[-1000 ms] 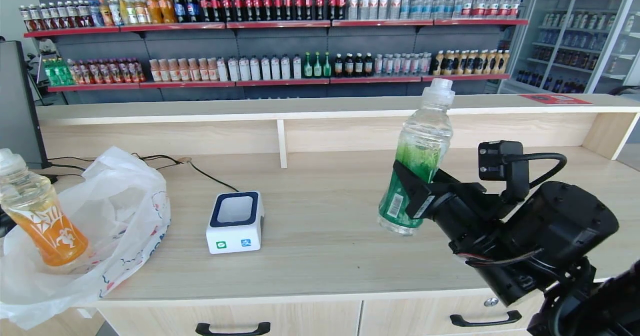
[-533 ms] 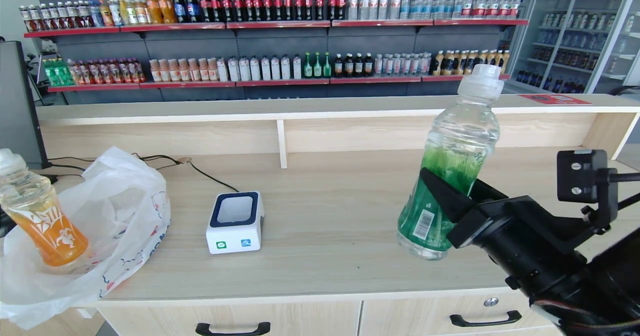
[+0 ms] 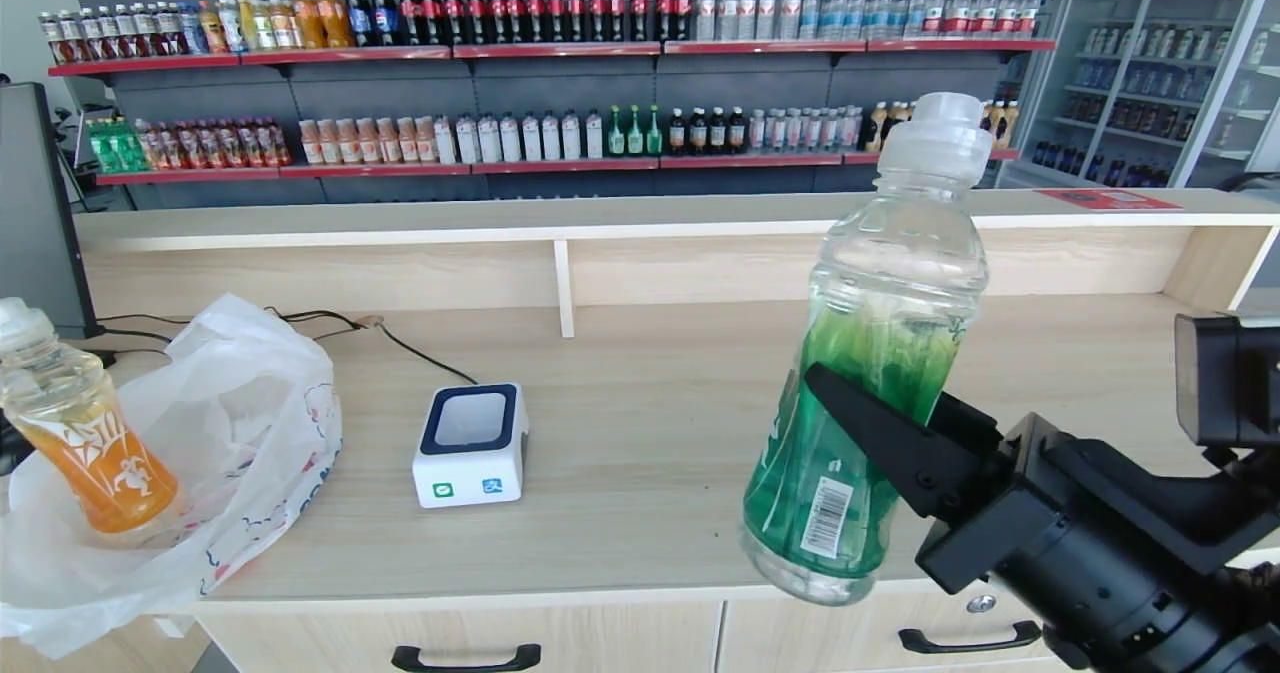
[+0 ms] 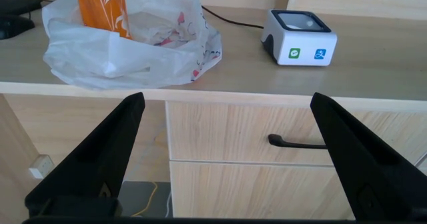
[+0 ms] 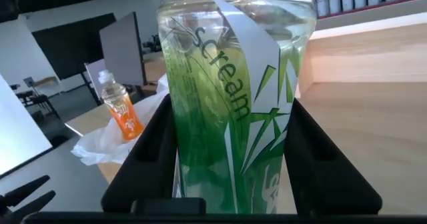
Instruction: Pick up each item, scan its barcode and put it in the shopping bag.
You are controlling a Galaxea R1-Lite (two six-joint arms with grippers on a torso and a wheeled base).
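A clear bottle of green drink [image 3: 870, 373] hangs tilted above the counter's front right edge, its barcode facing the head camera. My right gripper [image 3: 862, 398] is shut on its lower half; in the right wrist view the green bottle [image 5: 233, 117] sits between the right gripper's [image 5: 233, 161] two black fingers. A white scanner [image 3: 470, 443] stands mid-counter. At the left, a white shopping bag [image 3: 240, 423] lies open with an orange drink bottle [image 3: 75, 423] upright in it. My left gripper [image 4: 227, 164] is open and holds nothing, low in front of the drawers, facing the bag [image 4: 133, 51] and scanner [image 4: 300, 36].
A black cable [image 3: 420, 348] runs behind the scanner to a dark monitor [image 3: 35, 213] at far left. A raised wooden ledge [image 3: 600, 218] bounds the counter's back. Drawer handles [image 3: 465, 661] sit below the front edge. Bare counter lies between scanner and green bottle.
My right gripper has carried the green bottle up and toward the head camera, to the counter's front edge. The bag, orange bottle and scanner have not moved.
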